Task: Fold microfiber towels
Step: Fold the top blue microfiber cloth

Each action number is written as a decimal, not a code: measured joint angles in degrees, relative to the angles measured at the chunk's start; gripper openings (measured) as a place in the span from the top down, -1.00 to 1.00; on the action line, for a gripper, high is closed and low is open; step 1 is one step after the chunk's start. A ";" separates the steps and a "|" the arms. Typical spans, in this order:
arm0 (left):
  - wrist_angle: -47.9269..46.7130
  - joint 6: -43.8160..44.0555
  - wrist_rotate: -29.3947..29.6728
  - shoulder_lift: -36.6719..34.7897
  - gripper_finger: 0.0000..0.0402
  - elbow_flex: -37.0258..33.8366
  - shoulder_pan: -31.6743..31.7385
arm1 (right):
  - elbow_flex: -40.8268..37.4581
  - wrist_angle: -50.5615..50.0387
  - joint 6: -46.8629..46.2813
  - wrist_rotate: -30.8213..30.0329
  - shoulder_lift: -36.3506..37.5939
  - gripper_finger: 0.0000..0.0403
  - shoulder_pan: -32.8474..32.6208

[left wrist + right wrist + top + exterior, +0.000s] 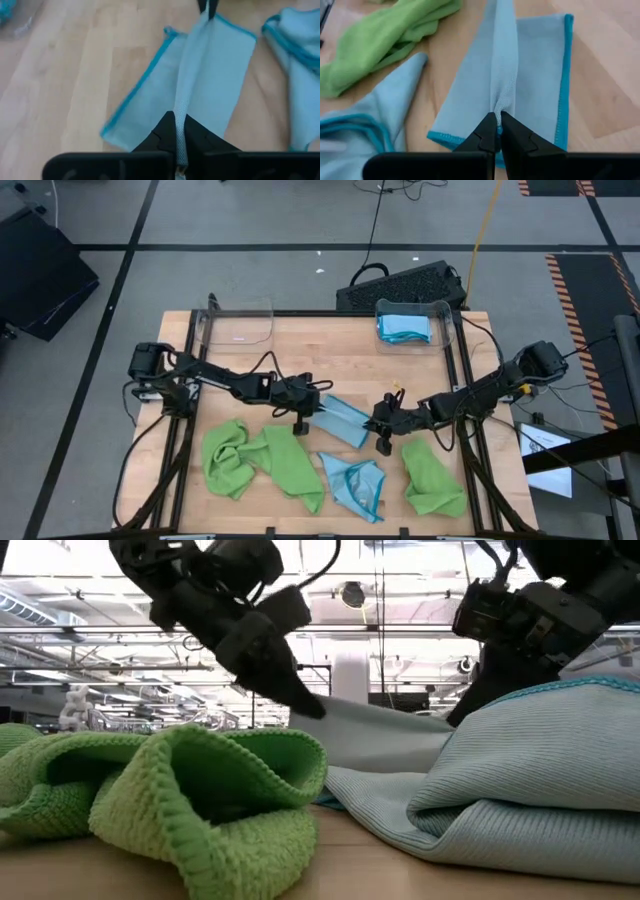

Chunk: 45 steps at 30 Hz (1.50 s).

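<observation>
A light blue microfiber towel (pixel 345 420) with teal edging is stretched between my two grippers over the middle of the table. My left gripper (pixel 318 412) is shut on its left end and my right gripper (pixel 378 420) on its right end. Both sides of the towel slope down from a raised ridge (pixel 192 65) onto the wood. A crumpled blue towel (pixel 355 483) lies near the front edge. Lime green towels lie bunched at front left (pixel 262 460) and front right (pixel 433 478). My left gripper pinches the ridge of the blue towel at its left end (pixel 180 112) between its two fingers, coming slanting down from the table's left, along the ridge. The ridge is drawn taut toward the other gripper; the towel's two sides drape down onto the table. My right gripper pinches the same ridge at its right end (pixel 501 102) between its two fingers, slanting down from the table's right, along the ridge. The cloth puckers at the fingertips. Both sides spread onto the table, the teal hem (pixel 563 80) lying flat.
A clear bin (pixel 238 325) stands at the far left. Another clear bin (pixel 447 320) at the far right holds folded blue towels (pixel 403 328). Bare wood lies between the bins and the held towel.
</observation>
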State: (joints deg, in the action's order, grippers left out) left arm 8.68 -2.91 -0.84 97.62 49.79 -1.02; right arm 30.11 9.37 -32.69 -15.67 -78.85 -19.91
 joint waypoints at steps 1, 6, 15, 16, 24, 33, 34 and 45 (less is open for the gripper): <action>0.91 0.18 0.09 0.72 0.91 -0.01 0.29 | -0.16 -0.01 -0.26 -0.10 0.00 0.96 0.01; 5.20 0.43 2.47 2.85 0.78 -0.03 1.15 | -0.51 -1.03 -0.79 1.25 -0.13 0.95 -0.18; 6.77 1.73 7.57 3.76 0.44 -0.08 1.09 | -0.42 -1.05 -2.25 -3.98 -0.11 0.46 -0.10; 6.63 1.95 7.63 3.72 0.40 -0.07 1.09 | -0.40 -1.17 -2.48 -4.61 -0.11 0.38 -0.04; 4.47 3.16 8.81 3.70 0.22 -0.06 1.75 | -0.33 -4.87 -6.76 -6.79 -0.04 -0.09 -0.33; 8.05 4.30 5.88 1.13 0.21 0.01 -0.29 | -0.27 -3.35 -2.90 -8.41 -0.04 -0.12 -3.71; 9.67 3.69 5.71 1.13 0.21 0.01 -0.98 | -0.27 -3.08 -1.52 -9.69 -0.04 -0.11 -4.06; 21.36 3.18 2.91 12.81 0.21 -0.06 -0.81 | -11.02 31.18 10.86 -9.89 -0.96 0.07 -5.32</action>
State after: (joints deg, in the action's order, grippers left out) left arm 30.04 0.27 2.06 110.43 49.74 -1.82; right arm 19.09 40.55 -21.83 -25.55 -79.81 -25.23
